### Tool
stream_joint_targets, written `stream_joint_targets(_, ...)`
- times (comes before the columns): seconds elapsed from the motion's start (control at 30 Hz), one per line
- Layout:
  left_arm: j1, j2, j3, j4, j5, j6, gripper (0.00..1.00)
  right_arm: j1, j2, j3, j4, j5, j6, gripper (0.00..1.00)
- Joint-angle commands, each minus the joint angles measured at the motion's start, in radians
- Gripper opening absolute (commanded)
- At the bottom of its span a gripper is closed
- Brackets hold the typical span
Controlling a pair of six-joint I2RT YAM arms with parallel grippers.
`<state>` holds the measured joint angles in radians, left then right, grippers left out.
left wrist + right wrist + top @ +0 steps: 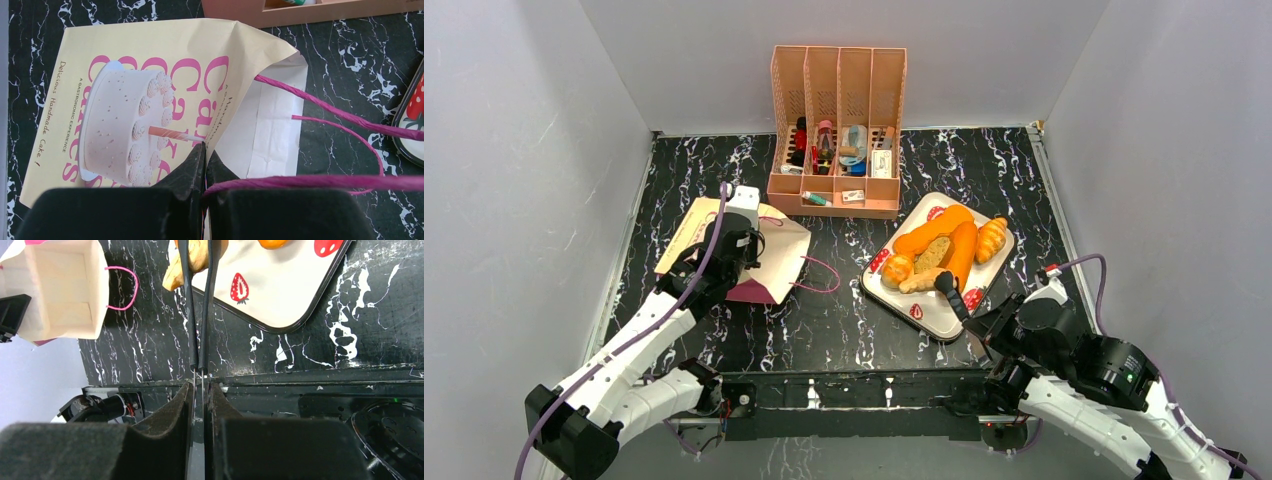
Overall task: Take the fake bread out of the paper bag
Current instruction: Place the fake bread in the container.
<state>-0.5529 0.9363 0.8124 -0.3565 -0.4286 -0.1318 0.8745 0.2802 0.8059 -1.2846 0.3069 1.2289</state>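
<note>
The left gripper (205, 152) has its jaws pressed narrow, and as far as the wrist view shows they pinch the upper lip of the paper bag (125, 50). The bag lies on its side directly under and ahead of the fingers, its cake-printed face up. That grip likely lifts the lip so the mouth gapes. From the right wrist view the inside looks box-shaped and bare, so the emptying seems nearly or wholly done. The pink cord handles (325, 105) trail loose to the right of the fingers. The left arm reaches forward from its base, forearm slanting up and inward, wrist tipped down over the bag.

Well beyond both grippers stands the peach file organiser (834, 205).

The fake bread (944, 245) lies heaped on a strawberry-printed tray (944, 320), just ahead of the right gripper (200, 390). Its jaws are clamped on black tongs (192, 355), whose arms run forward to a tan piece (921, 283) at the tray's near edge. Whether the tips pinch it or merely straddle it cannot be told. The right arm sits folded low, elbow out to the right, wrist aimed up and inward at the tray.
</note>
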Motion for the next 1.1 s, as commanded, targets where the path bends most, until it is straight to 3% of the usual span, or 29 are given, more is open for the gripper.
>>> stream_joint_targets(0.0, -0.001, 0.000, 0.041, -0.011, 0.016, -0.006, 0.00, -0.005, -0.004, 0.023, 0.022, -0.016, -0.004, 0.00)
stream_joint_targets(0.4, -0.001, 0.010, 0.051, -0.009, 0.034, -0.004, 0.00, -0.006, 0.025, 0.006, 0.056, -0.006, 0.005, 0.24)
stream_joint_targets(1.07, -0.001, 0.010, 0.016, 0.027, 0.069, -0.002, 0.00, -0.005, 0.065, -0.032, 0.112, 0.052, 0.044, 0.29)
